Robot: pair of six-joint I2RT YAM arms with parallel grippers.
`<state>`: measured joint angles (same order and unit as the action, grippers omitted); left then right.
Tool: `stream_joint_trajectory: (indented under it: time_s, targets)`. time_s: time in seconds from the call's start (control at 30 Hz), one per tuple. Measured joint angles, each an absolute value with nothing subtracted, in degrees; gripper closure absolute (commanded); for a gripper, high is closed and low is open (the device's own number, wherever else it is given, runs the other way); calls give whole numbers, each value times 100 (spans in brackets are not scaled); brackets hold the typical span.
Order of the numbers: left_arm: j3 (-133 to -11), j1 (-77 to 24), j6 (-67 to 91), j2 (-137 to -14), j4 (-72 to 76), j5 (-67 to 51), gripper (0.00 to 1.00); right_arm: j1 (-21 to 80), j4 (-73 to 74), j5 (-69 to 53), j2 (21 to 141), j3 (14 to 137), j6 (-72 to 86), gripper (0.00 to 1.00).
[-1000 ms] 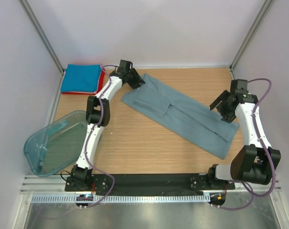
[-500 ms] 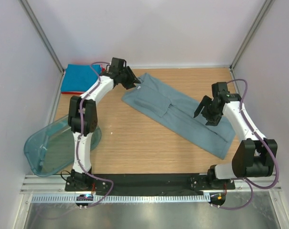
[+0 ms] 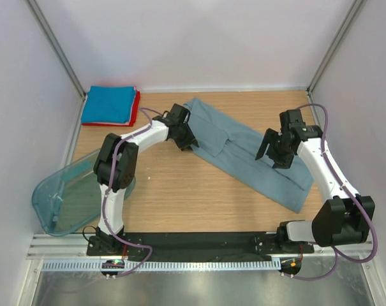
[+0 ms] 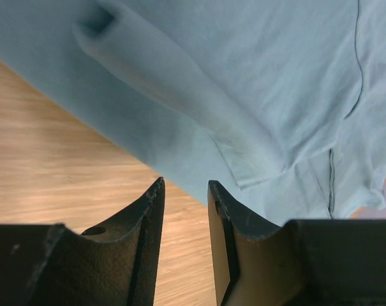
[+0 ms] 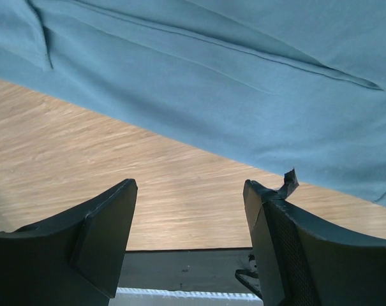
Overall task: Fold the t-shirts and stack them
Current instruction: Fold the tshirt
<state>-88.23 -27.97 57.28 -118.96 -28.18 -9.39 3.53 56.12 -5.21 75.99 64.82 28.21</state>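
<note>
- Top external: high behind the arm bases, looking down on the whole table (image 3: 180,191).
- Left wrist: close above the grey-blue t-shirt (image 4: 256,70), facing down.
- Right wrist: higher up, sharing that shirt and the wood.

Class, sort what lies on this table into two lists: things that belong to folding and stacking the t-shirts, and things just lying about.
Belongs to the job:
grey-blue t-shirt, lying in a long strip
blue t-shirt, folded
red t-shirt, folded beneath the blue one

Just lying about:
translucent teal tub
</note>
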Motion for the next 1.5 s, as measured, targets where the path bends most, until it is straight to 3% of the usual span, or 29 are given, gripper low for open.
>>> stream_joint_trajectory:
  time_s: [0.57, 0.67, 0.8, 0.9, 1.23, 1.43, 1.5]
  targets:
    - [-9150, -3251, 6615, -12311, -3347, -344, 66, 659, 5850, -255, 7754, 7022, 2556, 25]
    - [-9487, -3256, 6595, -12527, -3441, -342, 73, 661, 5878, -207, 7811, 7083, 2556, 25]
    - [-9703, -3256, 6543, -12663, -3592, -228, 94, 666, 5907, -143, 7852, 7124, 2556, 25]
    - [-9894, -3242, 6429, -12750, -3813, -108, 100, 666, 5955, -117, 7867, 7199, 2558, 25]
    - [-10451, -2674, 5806, -12991, -4423, 99, 100, 663, 6121, 449, 8007, 7373, 2526, 25]
    - [-11432, -2117, 5382, -13611, -4329, -113, 91, 663, 6139, 523, 8224, 7389, 2510, 24]
    - [-11909, -1988, 5258, -13898, -4274, -172, 82, 663, 6097, 519, 8270, 7352, 2477, 24]
